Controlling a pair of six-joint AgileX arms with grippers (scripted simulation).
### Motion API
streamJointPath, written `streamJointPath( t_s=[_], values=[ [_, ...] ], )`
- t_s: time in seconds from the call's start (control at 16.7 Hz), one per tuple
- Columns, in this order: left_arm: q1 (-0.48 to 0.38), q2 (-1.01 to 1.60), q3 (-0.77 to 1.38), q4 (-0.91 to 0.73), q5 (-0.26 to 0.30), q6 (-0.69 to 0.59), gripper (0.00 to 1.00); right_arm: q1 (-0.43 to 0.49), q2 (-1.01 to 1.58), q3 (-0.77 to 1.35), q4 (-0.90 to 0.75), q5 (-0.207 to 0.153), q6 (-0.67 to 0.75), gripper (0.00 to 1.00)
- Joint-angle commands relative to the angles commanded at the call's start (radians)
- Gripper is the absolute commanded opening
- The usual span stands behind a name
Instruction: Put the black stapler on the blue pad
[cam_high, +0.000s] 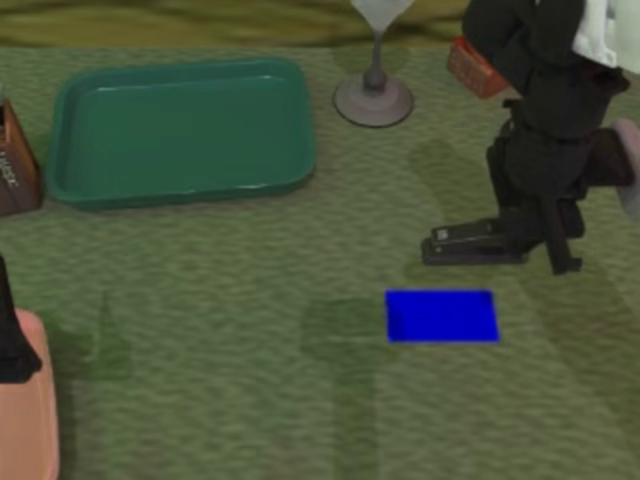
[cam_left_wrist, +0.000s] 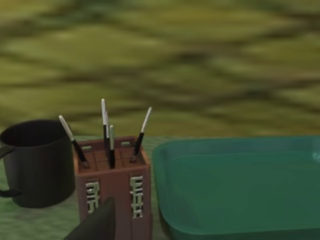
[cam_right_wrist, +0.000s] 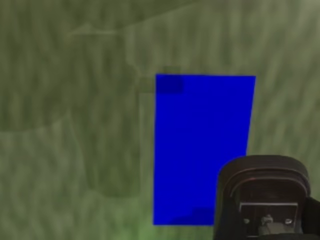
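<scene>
A: Report jaw state, then go view by view.

B: My right gripper (cam_high: 533, 238) has its jaws clamped on the black stapler (cam_high: 468, 241), gripping it at the end nearer the right side of the table. My left gripper's jaw state cannot be determined from any view.

A: Top view?

B: The black stapler lies lengthwise, left to right, on the right half of the table (cam_high: 220, 330). It sits just beyond the blue pad (cam_high: 442, 316), apart from it, not overlapping. My right arm comes in from the top right corner and covers the stapler's right end. A green tray (cam_high: 180, 130) occupies the upper left area. A grey stemmed glass (cam_high: 374, 90) stands between the tray and my right arm. An orange-brown block (cam_high: 470, 65) shows partly behind that arm. A brown holder (cam_high: 15, 165) sits at the left edge, just beside the tray. My left arm (cam_high: 20, 390) is parked at the lower left edge.

A: Left wrist view?

B: The brown holder (cam_left_wrist: 114, 187) stands upright with several thin pens in its slots. A dark mug (cam_left_wrist: 37, 160) stands just beside it on one side; the green tray (cam_left_wrist: 240, 185) is on the other side. A dark fingertip (cam_left_wrist: 97, 225) of my left gripper shows at the frame edge.

A: Right wrist view?

B: The stapler (cam_right_wrist: 265, 197) appears end-on, close to the camera, overlapping one corner of the blue pad (cam_right_wrist: 200, 145) in the picture.
</scene>
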Motion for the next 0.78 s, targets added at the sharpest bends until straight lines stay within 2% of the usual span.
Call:
streamJointPath(
  t_s=[0.24,0.6,0.78],
  values=[
    [0.0,0.0,0.0,0.0,0.0,0.0,1.0,0.011,0.016,-0.027,0.041,0.0,0.003,0.0],
    [0.0,0.0,0.0,0.0,0.0,0.0,1.0,0.037,0.102,-0.17,0.275,0.002,0.036,0.0],
    [0.0,0.0,0.0,0.0,0.0,0.0,1.0,0.046,0.128,-0.211,0.338,0.001,0.048,0.0]
  ],
)
